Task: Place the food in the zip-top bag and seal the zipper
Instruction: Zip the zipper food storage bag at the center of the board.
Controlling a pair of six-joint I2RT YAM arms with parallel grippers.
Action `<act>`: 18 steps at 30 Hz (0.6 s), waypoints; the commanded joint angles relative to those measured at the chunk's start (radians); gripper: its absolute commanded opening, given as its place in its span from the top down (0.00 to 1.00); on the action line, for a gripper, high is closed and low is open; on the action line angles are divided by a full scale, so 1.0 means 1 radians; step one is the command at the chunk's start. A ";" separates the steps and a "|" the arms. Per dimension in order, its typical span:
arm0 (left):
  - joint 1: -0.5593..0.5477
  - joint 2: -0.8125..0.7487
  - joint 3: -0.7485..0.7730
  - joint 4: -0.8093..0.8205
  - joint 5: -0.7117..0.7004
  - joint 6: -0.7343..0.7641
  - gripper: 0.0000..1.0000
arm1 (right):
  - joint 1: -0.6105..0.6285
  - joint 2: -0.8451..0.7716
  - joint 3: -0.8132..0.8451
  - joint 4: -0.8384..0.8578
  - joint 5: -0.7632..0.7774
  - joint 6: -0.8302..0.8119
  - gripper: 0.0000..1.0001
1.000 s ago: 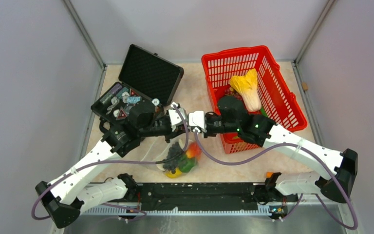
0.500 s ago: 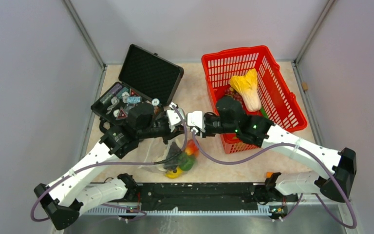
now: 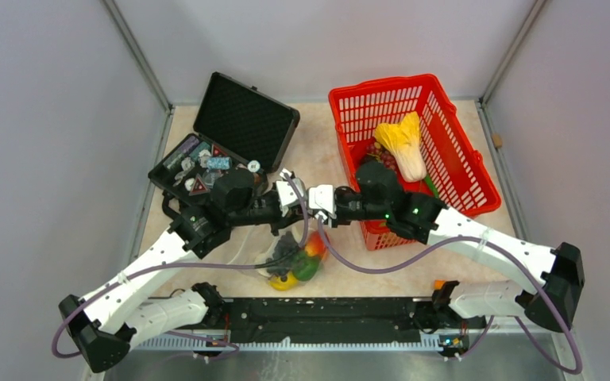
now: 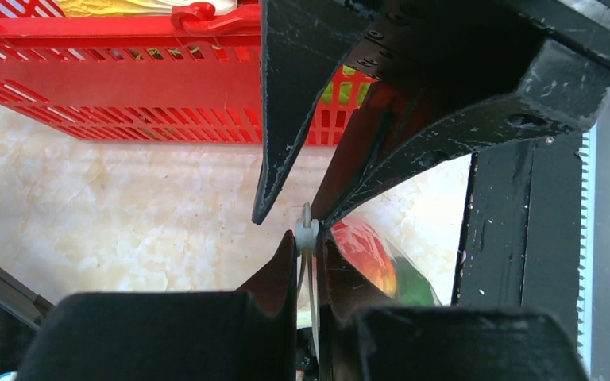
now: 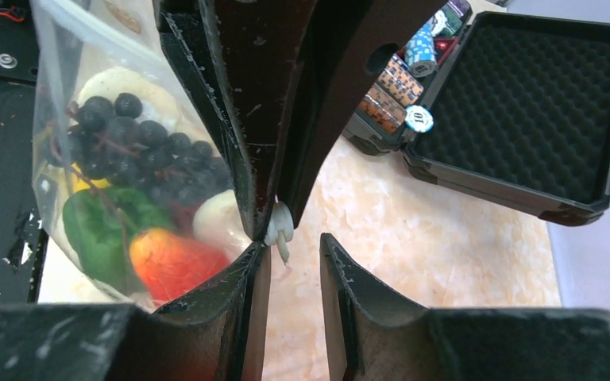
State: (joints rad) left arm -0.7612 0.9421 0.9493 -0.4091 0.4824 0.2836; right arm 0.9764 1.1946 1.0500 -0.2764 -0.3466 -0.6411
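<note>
Zip-top bag (image 3: 288, 255) hangs mid-counter, close to the near edge, slightly toward the left side. It is loaded: grapes (image 5: 147, 155), green pepper (image 5: 99, 230), red fruit (image 5: 167, 262) and mushroom (image 5: 218, 218) are all inside. Cabbage (image 3: 403, 143) sits in red basket (image 3: 465, 147) by far right corner, not bagged.

Left gripper (image 4: 306, 242) fingers are pinched tight on the zipper (image 5: 278, 228) at one end of the mouth, and the bag dangles from that pinch. Right gripper (image 5: 290, 250) faces it nose to nose, fingers narrow but parted, gripping nothing. The stub of strip pokes into their gap, hugging the near-side finger.

Key relation: the strip end is right between the right fingers, so the right arm is the one placed to clamp. Strip long axis looks to run from the pinch back toward the left arm, free end pointing at right gripper; part of its run is hidden by left fingers.

Judgement: sealing step, clamp then slide along strip; risk is closing off the strip. Black case (image 3: 246, 119) lies open at far left corner, irrelevant
</note>
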 commanded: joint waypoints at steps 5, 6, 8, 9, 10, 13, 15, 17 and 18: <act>-0.018 0.006 -0.018 0.108 0.003 -0.011 1.00 | -0.046 -0.060 -0.052 0.098 -0.206 0.018 0.72; -0.018 0.006 -0.019 0.108 0.005 -0.012 1.00 | -0.049 -0.065 -0.050 0.092 -0.215 0.016 0.72; -0.018 0.007 -0.022 0.110 0.008 -0.011 1.00 | -0.051 -0.066 -0.042 0.073 -0.231 0.005 0.73; -0.018 0.007 -0.020 0.109 0.008 -0.011 1.00 | -0.052 -0.063 -0.038 0.063 -0.236 -0.003 0.74; -0.018 0.007 -0.020 0.106 0.008 -0.010 1.00 | -0.052 -0.062 -0.034 0.057 -0.233 -0.005 0.75; -0.018 0.006 -0.017 0.097 0.006 -0.005 1.00 | -0.052 -0.059 -0.028 0.045 -0.223 -0.012 0.78; -0.018 0.004 -0.013 0.094 0.009 -0.002 1.00 | -0.053 -0.061 -0.023 0.037 -0.216 -0.017 0.82; -0.018 0.006 -0.007 0.079 0.008 0.003 1.00 | -0.053 -0.060 -0.012 0.012 -0.195 -0.028 0.83; -0.018 0.009 -0.003 0.070 0.004 0.006 1.00 | -0.053 -0.061 -0.003 0.000 -0.191 -0.034 0.84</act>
State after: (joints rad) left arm -0.7784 0.9482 0.9329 -0.3668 0.4900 0.2829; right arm 0.9218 1.1629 0.9947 -0.2592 -0.5018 -0.6487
